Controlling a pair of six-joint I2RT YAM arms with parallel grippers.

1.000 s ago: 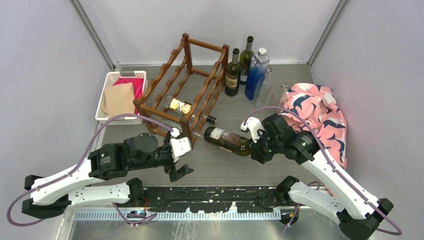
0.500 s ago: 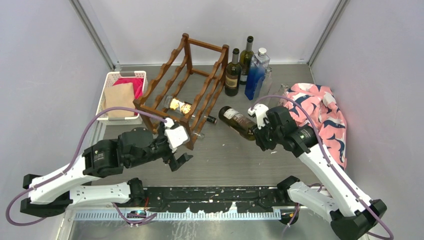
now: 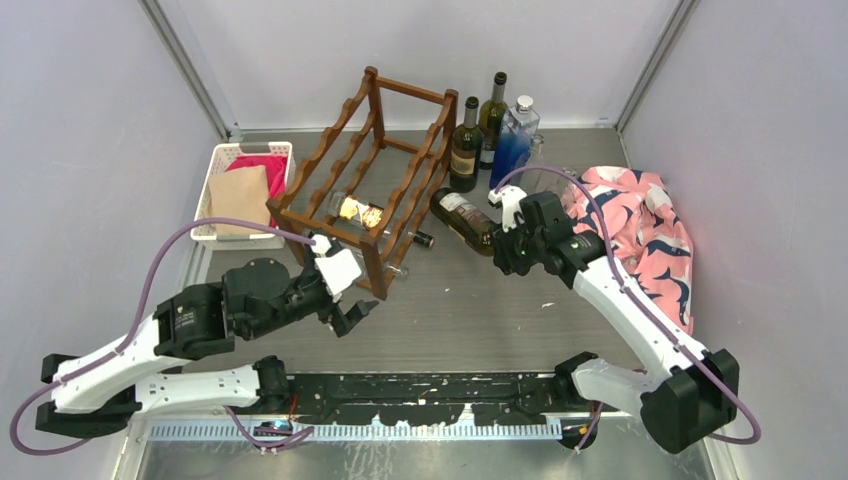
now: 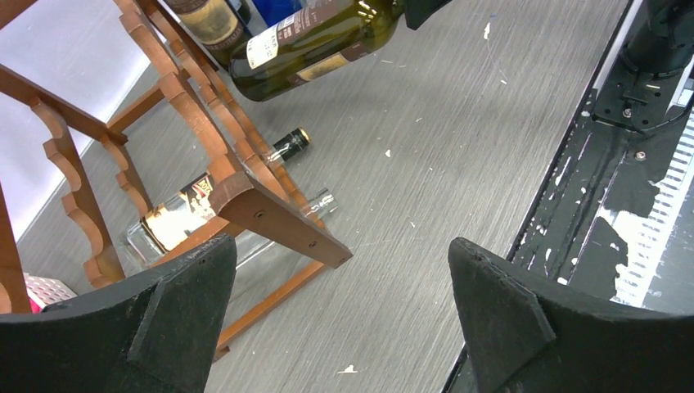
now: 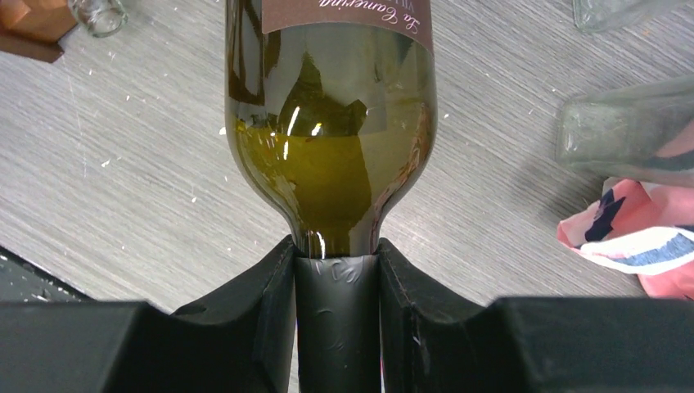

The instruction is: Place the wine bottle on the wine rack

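Left tool [image 4: 340, 278] agape, right tool [image 5: 337, 274] clamped.

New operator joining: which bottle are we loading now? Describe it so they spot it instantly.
Find the dark wooden wine rack at the centre back of the table. Just right of it, a green wine bottle with a brown label is held slanting, neck clamped in the right gripper. Unlike the standing bottles behind it and the lying bottles low in the rack, it alone is gripped.
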